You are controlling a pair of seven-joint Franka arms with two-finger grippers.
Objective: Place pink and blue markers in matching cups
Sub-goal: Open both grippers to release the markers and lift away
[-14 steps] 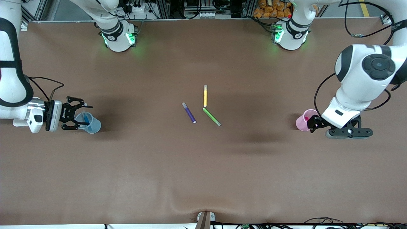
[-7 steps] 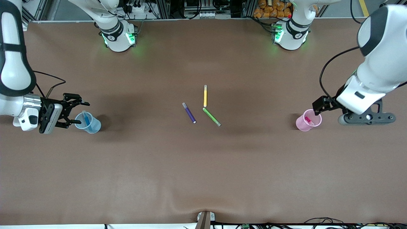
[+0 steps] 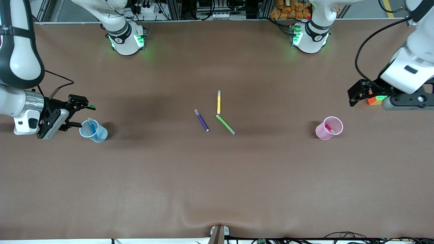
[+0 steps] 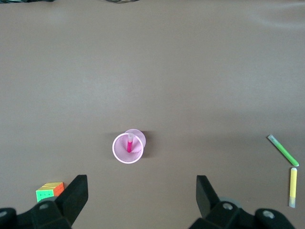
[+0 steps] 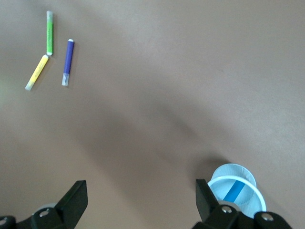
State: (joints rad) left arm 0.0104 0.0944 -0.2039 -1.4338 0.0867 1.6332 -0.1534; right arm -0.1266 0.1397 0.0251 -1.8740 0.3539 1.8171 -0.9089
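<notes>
Your magenta-pink felt-tip marker (image 3: 328, 128) stands inside the translucent pale pink plastic tumbler (image 3: 329, 127) toward the left arm's end of the brown matte table (image 3: 217, 176); the bright blue marker (image 3: 92, 128) leans in the clear light blue tumbler (image 3: 94, 130) toward the right arm's end. Your left gripper (image 3: 354, 95) hangs over bare table near a multicoloured puzzle cube (image 3: 374, 99), fingers spread and empty. Your right gripper (image 3: 78, 116) hovers just beside the blue tumbler, released too. Slim purple (image 3: 201, 120), yellow (image 3: 219, 102) and green (image 3: 225, 124) pens lie mid-table.
</notes>
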